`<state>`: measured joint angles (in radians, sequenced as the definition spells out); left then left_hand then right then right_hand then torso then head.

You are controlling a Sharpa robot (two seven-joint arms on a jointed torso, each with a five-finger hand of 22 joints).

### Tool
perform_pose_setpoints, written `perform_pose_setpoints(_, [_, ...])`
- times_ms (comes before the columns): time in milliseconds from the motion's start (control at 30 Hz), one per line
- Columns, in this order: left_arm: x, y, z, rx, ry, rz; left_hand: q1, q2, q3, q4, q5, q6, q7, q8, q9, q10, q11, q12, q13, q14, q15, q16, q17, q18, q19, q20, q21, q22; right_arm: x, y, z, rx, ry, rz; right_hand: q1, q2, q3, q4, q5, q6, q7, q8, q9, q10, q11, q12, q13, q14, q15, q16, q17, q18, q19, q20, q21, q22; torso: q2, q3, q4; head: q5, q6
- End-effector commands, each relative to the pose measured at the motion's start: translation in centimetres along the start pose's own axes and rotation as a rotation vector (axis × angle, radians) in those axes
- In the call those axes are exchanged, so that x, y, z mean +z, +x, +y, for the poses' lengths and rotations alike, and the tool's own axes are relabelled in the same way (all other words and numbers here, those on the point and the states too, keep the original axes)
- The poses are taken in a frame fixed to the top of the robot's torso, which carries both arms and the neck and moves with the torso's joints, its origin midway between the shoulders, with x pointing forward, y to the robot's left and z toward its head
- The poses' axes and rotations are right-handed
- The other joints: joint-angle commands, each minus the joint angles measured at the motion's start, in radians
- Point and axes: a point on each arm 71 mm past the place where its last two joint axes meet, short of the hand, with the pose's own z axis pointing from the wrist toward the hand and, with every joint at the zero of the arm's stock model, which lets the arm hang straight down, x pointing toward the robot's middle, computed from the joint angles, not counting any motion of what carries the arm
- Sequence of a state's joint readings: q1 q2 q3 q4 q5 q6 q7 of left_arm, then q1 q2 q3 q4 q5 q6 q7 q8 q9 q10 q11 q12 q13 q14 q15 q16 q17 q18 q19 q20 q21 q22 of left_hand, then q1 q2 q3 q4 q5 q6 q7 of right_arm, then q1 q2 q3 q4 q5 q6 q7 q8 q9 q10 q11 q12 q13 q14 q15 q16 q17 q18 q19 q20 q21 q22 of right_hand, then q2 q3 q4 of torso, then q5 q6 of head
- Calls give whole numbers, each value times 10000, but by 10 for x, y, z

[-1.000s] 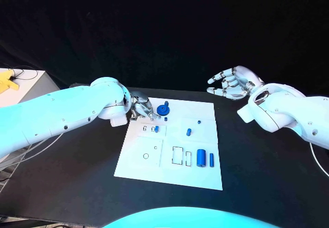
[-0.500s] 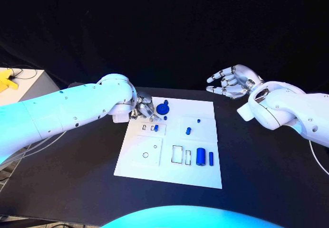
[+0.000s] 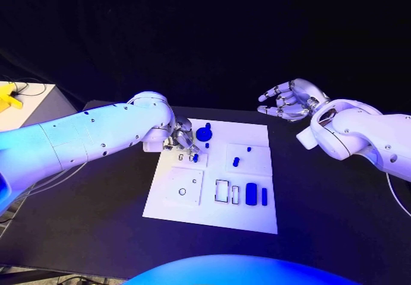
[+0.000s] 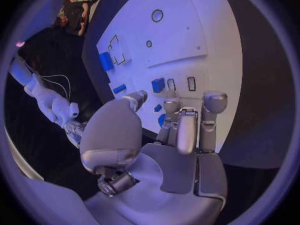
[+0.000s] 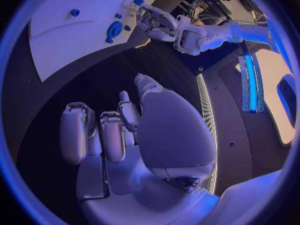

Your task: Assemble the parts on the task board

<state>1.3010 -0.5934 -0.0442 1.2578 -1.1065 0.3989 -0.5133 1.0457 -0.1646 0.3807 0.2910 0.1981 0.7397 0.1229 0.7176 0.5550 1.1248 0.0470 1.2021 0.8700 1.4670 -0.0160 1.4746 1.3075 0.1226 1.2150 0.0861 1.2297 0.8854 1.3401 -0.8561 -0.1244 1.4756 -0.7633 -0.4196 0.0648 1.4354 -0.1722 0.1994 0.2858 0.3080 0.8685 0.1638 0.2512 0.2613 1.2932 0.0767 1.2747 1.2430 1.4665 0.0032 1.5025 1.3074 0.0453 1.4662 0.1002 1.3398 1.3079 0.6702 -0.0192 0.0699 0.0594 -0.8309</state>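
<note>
The left hand point(image 3: 182, 138) hangs over the far-left corner of the task board point(image 3: 184, 209), its fingers point(image 4: 178, 130) bent down close to a small blue part point(image 3: 195, 158). I cannot tell if the fingertips hold something or only hover; the left wrist view shows no part clearly between them. The round blue part point(image 3: 204, 134) stands just beside this hand, nearer the far edge. The large blue cylinder point(image 3: 251, 194) lies near the front right, well apart.

In my judgement the step in hand is to pick the small part. To do it well, the hand should come down straight, pinch it at the sides and not push the round part.

The right hand point(image 3: 288, 101) is raised beyond the board's far-right corner, half open, holding nothing.

Compared with 1 second ago, the left hand has shifted only slightly, and the right hand has hardly moved.
</note>
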Motion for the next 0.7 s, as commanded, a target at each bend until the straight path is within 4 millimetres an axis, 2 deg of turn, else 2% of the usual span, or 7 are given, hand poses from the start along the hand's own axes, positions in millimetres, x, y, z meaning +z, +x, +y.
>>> perform_pose_setpoints(33, [1, 2, -3, -35, 69, 398, -12, 56, -55, 6, 37, -40, -10, 31, 9, -69, 3, -45, -54, 142, -5, 37, 522, 109, 31, -4, 27, -25, 0, 0, 1, -57, -132, 61, -95, -12, 10, 20, 40, -68, 4, 20, -12, -68, 6, -62, -25, 640, -40, -62, 1244, 88, 182, -20, -56, 995, -3, 4, -7, -8, -19])
perform_pose_setpoints(133, [2, 3, -5, -107, 162, 565, 4, 61, -62, 2, 40, -50, -8, 36, 13, -96, 5, -64, -84, 146, -3, 43, 534, 105, 42, -4, 39, -2, 0, 1, 1, -47, -156, 97, -102, -17, 10, 16, 47, -75, 4, 21, -12, -75, 7, -67, -30, 645, -39, -52, 1265, 76, 201, -18, -4, 1031, 13, 1, -5, -51, 48])
perform_pose_setpoints(233, [3, 4, -7, -114, 194, 679, 62, 93, -81, -2, 51, -95, 2, 49, 24, -155, 13, -97, -134, 131, 4, 35, 510, 109, 26, -3, 26, -26, 1, 1, 2, -5, -152, 138, -122, -23, 8, 18, 60, -85, 6, 23, -13, -80, 9, -68, -32, 646, -38, -48, 1276, 69, 212, -17, 26, 1053, 22, -7, -12, -78, 61])
perform_pose_setpoints(467, [5, 4, -7, -102, 173, 864, 123, 130, -91, -7, 59, -130, 11, 62, 34, -188, 20, -109, -155, 131, 11, 42, 521, 109, 21, -1, 24, -29, 2, 3, 2, 43, -123, 206, -122, -23, 8, 18, 60, -85, 6, 23, -13, -80, 9, -68, -32, 646, -38, -48, 1276, 69, 212, -17, 26, 1053, 3, 9, 17, -126, -34])
perform_pose_setpoints(600, [5, 4, -7, -99, 156, 903, 223, 186, -94, -14, 72, -166, 20, 85, 48, -219, 29, -117, -176, 124, 19, 43, 517, 109, 14, 4, 23, -32, 3, 4, 2, 15, -117, 275, -140, -23, 8, 21, 69, -91, 7, 26, -12, -95, 10, -81, -46, 639, -37, -61, 1253, 73, 206, -16, 9, 1042, -1, 5, 28, -130, -54])
perform_pose_setpoints(700, [6, 4, -7, -87, 149, 934, 421, 322, -52, -21, 90, -210, 32, 128, 70, -240, 40, -104, -180, 116, 31, 49, 516, 109, 9, 14, 28, -26, 3, 4, 2, -7, -119, 311, -150, -20, 10, 22, 75, -95, 7, 28, -12, -64, 11, -47, -10, 652, -36, -37, 1299, 61, 225, -15, 59, 1077, 8, 3, 33, -143, -68])
